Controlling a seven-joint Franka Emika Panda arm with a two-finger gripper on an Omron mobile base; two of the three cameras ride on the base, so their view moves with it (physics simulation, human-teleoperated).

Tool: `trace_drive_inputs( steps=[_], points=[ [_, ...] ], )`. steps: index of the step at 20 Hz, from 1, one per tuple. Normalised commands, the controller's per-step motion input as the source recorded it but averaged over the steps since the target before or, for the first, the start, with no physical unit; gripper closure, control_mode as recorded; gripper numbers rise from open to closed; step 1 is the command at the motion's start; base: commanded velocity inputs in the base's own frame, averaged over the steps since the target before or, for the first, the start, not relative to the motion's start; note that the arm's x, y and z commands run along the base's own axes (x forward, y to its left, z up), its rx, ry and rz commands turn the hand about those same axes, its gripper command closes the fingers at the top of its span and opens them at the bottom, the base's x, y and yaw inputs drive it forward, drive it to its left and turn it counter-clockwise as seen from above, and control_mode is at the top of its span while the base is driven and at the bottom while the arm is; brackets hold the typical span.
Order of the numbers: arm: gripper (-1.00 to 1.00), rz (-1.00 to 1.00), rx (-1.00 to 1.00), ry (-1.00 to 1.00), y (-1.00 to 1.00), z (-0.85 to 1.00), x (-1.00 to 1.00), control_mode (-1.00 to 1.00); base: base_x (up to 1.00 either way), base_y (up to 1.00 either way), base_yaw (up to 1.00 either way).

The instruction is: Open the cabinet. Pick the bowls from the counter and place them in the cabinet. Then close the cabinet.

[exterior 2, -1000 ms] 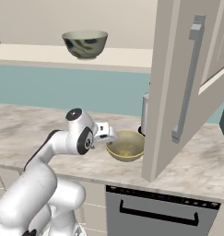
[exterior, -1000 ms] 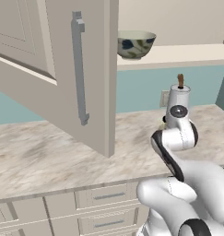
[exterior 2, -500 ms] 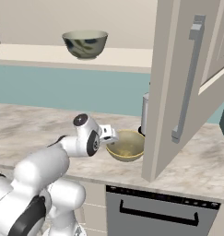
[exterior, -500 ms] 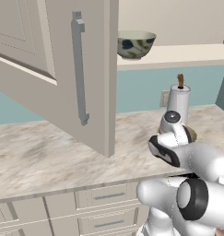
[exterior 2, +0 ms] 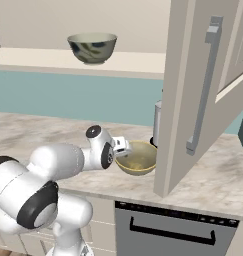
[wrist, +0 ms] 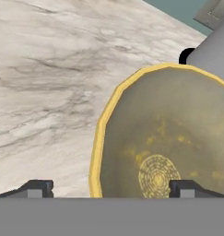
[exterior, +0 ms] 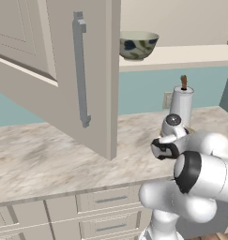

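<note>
While one patterned bowl (exterior 2: 92, 48) sits shelved, open end effector (wrist: 111, 188) straddles one yellow bowl's (wrist: 165, 144) rim.

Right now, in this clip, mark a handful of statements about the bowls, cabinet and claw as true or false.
1. The blue-patterned bowl sits on the cabinet shelf. True.
2. The yellow bowl is already in the cabinet. False: it rests on the counter.
3. The cabinet door is shut. False: it stands swung open.
4. The claw is open, its fingertips either side of the yellow bowl's rim. True.
5. The claw has lifted the yellow bowl. False: it sits on the counter, ungripped.
</note>
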Motion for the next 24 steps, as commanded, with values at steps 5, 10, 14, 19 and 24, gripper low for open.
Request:
trace_drive_inputs(
  steps=[5, 10, 14, 19, 24],
  points=[
    [-1.00, 0.00, 0.00, 0.00, -0.09, -0.17, 0.17, -1.00, 0.00, 0.00, 0.00],
    [1.00, 0.00, 0.00, 0.00, 0.00, -0.05, 0.12, -1.00, 0.00, 0.00, 0.00],
    [1.00, 0.00, 0.00, 0.00, 0.00, 0.00, 0.01, -1.00, 0.00, 0.00, 0.00],
    [1.00, 0.01, 0.00, 0.00, 0.00, 0.03, -0.09, -1.00, 0.00, 0.00, 0.00],
    [1.00, 0.16, -0.09, -0.04, 0.00, 0.68, -0.57, -1.00, 0.00, 0.00, 0.00]
  ],
)
